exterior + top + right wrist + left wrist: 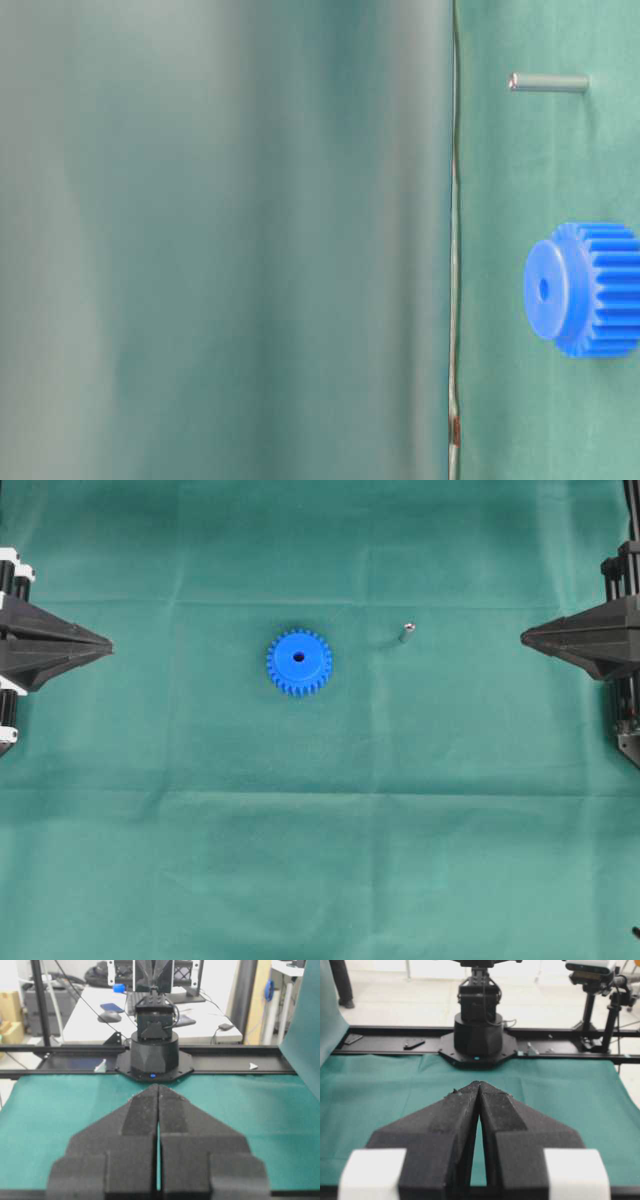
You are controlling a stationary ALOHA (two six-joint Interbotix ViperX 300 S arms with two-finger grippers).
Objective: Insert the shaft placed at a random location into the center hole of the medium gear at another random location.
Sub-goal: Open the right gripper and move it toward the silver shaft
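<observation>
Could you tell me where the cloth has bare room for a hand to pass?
The cloth is bare below the medium gear and above it. Only the narrow gap between gear and shaft is tight. Both grippers, left gripper and right gripper, sit at the edges.

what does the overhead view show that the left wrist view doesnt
Only the overhead view shows the blue gear lying flat with its center hole facing up, and the small shaft apart to its right. Only the left wrist view shows the opposite arm's base and the room beyond. Both show the green cloth and the left gripper, shut and empty.
</observation>
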